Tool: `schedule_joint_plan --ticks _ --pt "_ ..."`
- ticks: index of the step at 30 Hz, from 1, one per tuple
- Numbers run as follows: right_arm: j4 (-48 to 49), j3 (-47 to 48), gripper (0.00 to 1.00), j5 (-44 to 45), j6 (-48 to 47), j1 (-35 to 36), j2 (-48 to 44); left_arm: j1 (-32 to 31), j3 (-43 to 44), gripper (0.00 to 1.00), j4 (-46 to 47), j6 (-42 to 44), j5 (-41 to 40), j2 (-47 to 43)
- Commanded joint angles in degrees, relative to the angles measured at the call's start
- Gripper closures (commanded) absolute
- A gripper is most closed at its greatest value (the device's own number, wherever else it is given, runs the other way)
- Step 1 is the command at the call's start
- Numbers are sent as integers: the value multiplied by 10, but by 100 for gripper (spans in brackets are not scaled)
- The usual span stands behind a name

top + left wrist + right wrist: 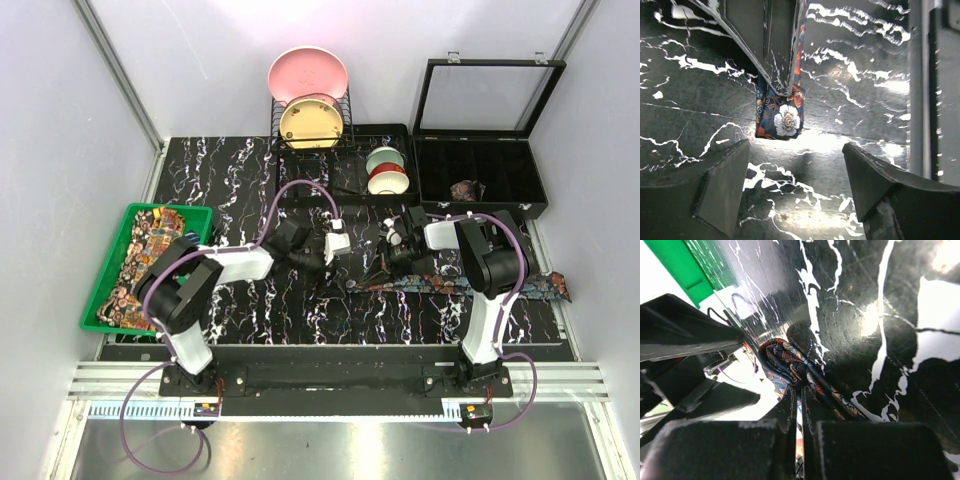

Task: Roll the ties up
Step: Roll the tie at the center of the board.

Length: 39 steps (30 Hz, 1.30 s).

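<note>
A dark blue tie with reddish motifs [470, 285] lies flat across the right half of the marbled table. Its left end [785, 360] is folded over into a small loop. My right gripper [800, 390] is shut on that folded end, low at the table. In the left wrist view the same end [780, 117] hangs below the right gripper's dark fingers [777, 45]. My left gripper [796, 147] stands open just short of it, nothing between its pads. A small brownish rolled tie [467, 189] sits in the black box. More patterned ties [145, 262] fill the green tray.
The green tray [105, 280] is at the left edge. A dish rack [310, 135] with a pink and a yellow plate stands at the back, with stacked bowls [386, 170] beside it. The open-lidded black compartment box [520, 175] is at the back right.
</note>
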Motion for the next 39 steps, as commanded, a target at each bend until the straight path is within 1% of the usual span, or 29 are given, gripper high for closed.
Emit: schedule_joint_plan --ticks 1,4,8,9,11,12,15,16,18,20,21,22,23,25,26,27,29,30,31,34,37,39 --pt "-57 1 100 186 -22 3 45 -20 39 24 17 75 -2 36" --pt "-56 0 100 189 -23 3 42 -30 60 27 8 88 -23 60" --pt "-53 0 100 186 -25 3 40 -41 72 34 -2 92 -49 78" --pt "-53 0 100 185 -26 3 40 -44 75 40 -6 92 -68 80" --pt "-54 0 100 186 -29 3 39 -46 75 43 -12 87 -72 84" --pt "-53 0 100 187 -29 3 39 -46 71 47 -10 85 -76 84" --pt "-56 -1 100 191 -28 2 38 -45 62 59 0 68 -75 69" --pt "-55 -1 100 194 -28 2 38 -44 56 66 1 64 -70 63" --pt "-57 2 100 188 -29 2 39 -45 55 71 -4 67 -60 45" --pt "-55 5 100 185 -31 3 39 -56 79 77 -46 72 -71 43" --pt "-55 6 100 181 -32 3 36 -62 89 80 -85 77 -95 46" --pt "-53 10 100 177 -32 3 34 -73 101 85 -104 90 -105 49" --pt "-55 12 99 169 -34 4 32 -77 112 88 -116 94 -115 52" --pt "-55 12 91 161 -40 3 18 -85 127 92 -157 107 -147 67" --pt "-56 13 84 156 -45 3 11 -85 137 95 -170 110 -155 73" --pt "-58 14 79 155 -51 3 -6 -85 139 96 -184 110 -171 75" --pt "-66 14 74 147 -63 3 -24 -85 140 97 -194 118 -182 81" --pt "-67 13 70 146 -71 3 -43 -86 136 97 -200 121 -190 81" --pt "-67 12 68 142 -75 3 -51 -86 137 97 -204 126 -193 82" --pt "-66 13 68 119 -77 4 -61 -88 141 98 -217 134 -199 88" --pt "-63 19 72 91 -70 3 -47 -89 146 98 -224 138 -205 91" --pt "-57 16 71 73 -68 4 -43 -89 153 99 -233 140 -207 95"
